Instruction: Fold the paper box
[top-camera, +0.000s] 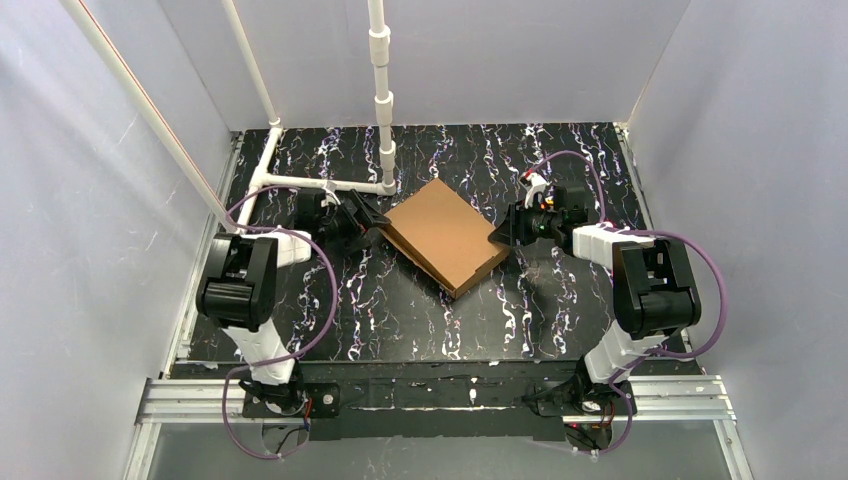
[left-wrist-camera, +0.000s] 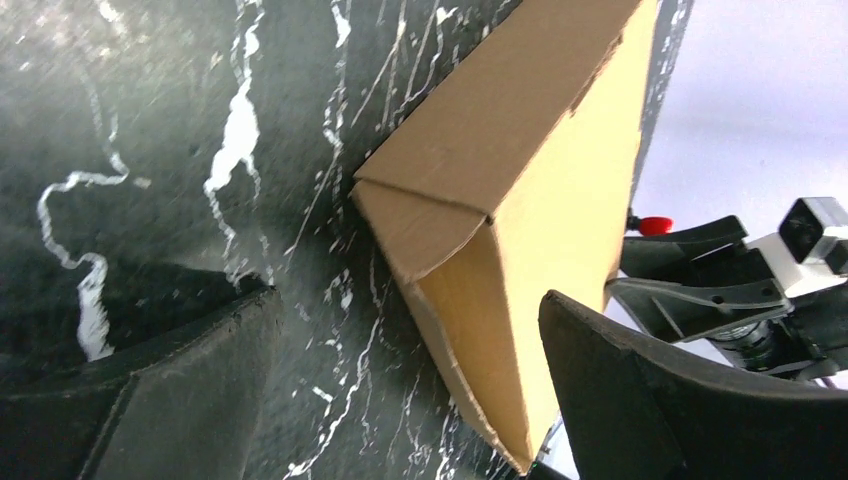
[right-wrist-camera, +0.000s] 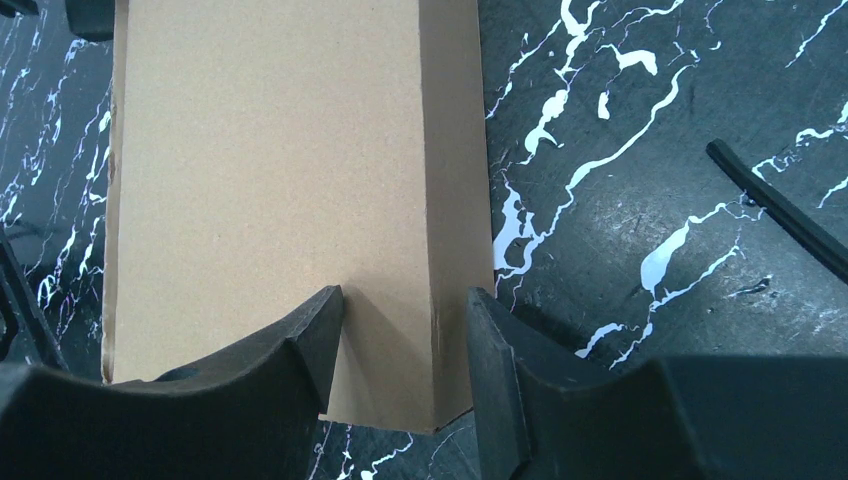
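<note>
Brown, seemingly plain paper box (top-camera: 445, 236); white-veined black table (top-camera: 400, 320)

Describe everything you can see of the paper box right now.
Plain brown cardboard, the paper box looks folded into a flat mailer with one side still open, lying diamond-wise on the table. A side wall and corner seam show. The right gripper clamps one corner; the open left gripper straddles the opposite corner without gripping.

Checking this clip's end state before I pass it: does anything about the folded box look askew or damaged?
Mostly tidy. The paper box lies not fully closed and turned diagonal to the table edges, and at its corner facing the open left gripper one side flap edge looks rough and slightly gaping.
</note>
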